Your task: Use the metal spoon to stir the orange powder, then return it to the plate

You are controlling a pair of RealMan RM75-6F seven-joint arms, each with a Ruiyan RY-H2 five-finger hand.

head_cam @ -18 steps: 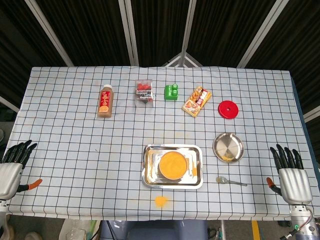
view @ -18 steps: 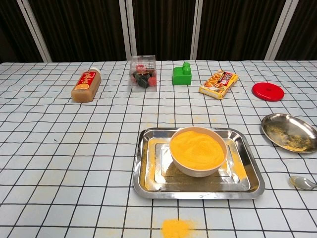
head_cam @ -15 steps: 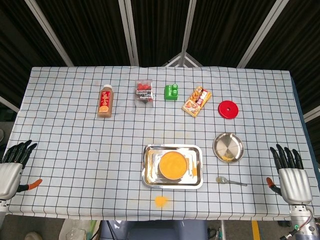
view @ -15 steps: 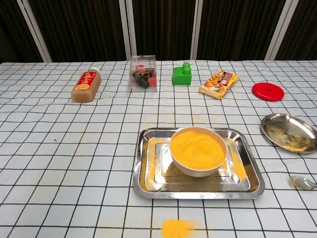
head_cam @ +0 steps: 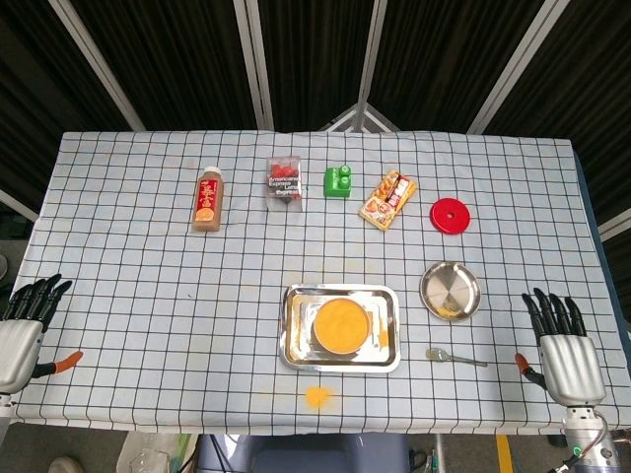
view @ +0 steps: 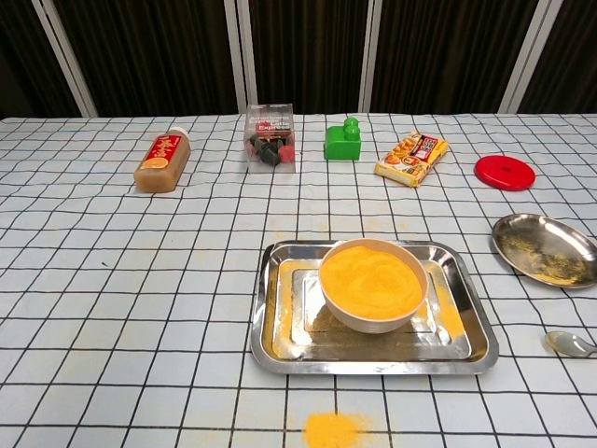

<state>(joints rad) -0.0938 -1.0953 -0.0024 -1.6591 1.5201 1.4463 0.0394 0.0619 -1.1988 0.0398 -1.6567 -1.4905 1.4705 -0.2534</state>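
Head view shows one spoon [head_cam: 455, 356], one plate [head_cam: 451, 291], and two empty, spread-fingered robot hands: left robot hand [head_cam: 22, 332], right robot hand [head_cam: 559, 347]

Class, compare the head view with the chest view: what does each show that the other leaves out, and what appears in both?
Only the head view shows the left hand and right hand, both open with fingers spread at the table's near corners, and the spoon's full handle. Both views show powder grains speckling the plate. Both share the bowl of orange powder on the tray, the spoon's bowl, the spilled powder, bottle, green block and red lid.
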